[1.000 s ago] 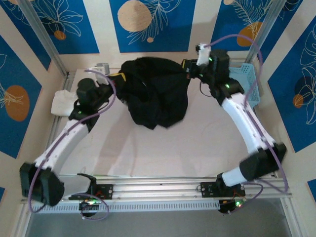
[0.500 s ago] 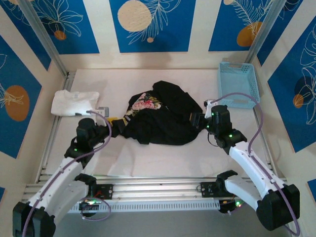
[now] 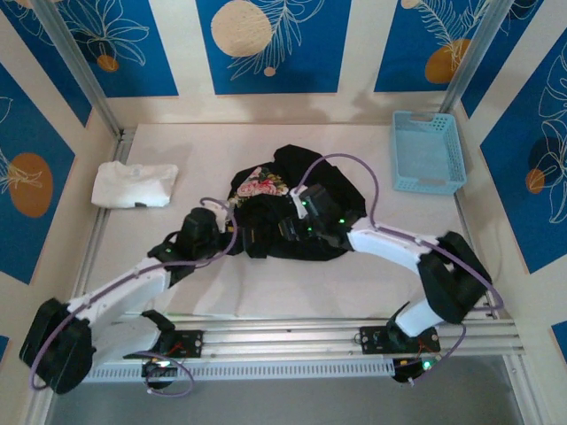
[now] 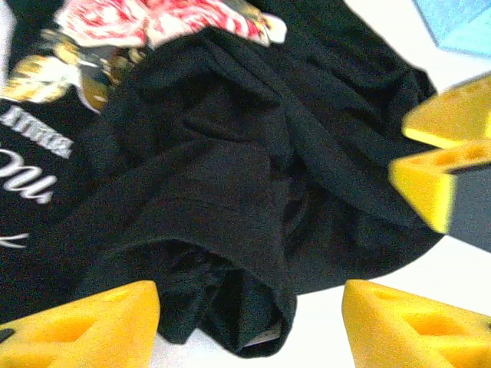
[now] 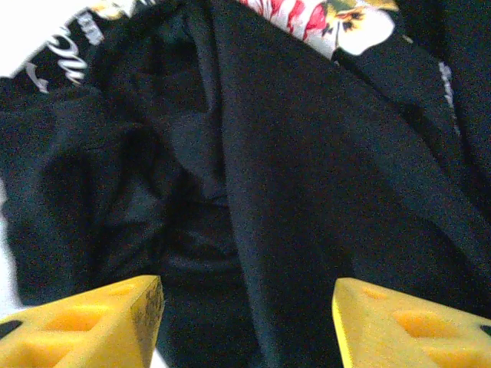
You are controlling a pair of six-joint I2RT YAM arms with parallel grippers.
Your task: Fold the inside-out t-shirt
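**Two open end effectors at a bunched black t-shirt**

**Top external view.** The inside-out t-shirt (image 3: 301,168) lies in a crumpled heap at the middle of the white worktop (image 3: 354,283). A whitish-pink printed mark (image 3: 261,184) faces up at its far-left part. The left end effector (image 3: 237,235) reaches in from the left to the near-left edge of the heap. The right end effector (image 3: 295,220) reaches across the cloth from the right, and the two tips come close together over the near edge. A folded white t-shirt (image 3: 135,185) lies well apart at the far left. A light-blue basket (image 3: 428,152) stands at the far right, clear of the black cloth.

**Left wrist view.** The left end effector (image 4: 249,330) has its yellow fingers (image 4: 77,322) spread wide. A rolled hem of the black t-shirt (image 4: 230,176) lies between them without being pinched, and bare worktop shows beside it. The printed mark (image 4: 153,19) sits at the top left. The right end effector (image 4: 403,149) enters from the right edge above the cloth, its two yellow fingers parted. A corner of the basket (image 4: 460,27) shows at the top right.

**Right wrist view.** The right end effector (image 5: 245,322) also stands with its jaws wide apart, holding nothing. Folds of black cloth (image 5: 307,153) lie beneath and ahead of it. The printed mark (image 5: 322,19) is at the top edge.
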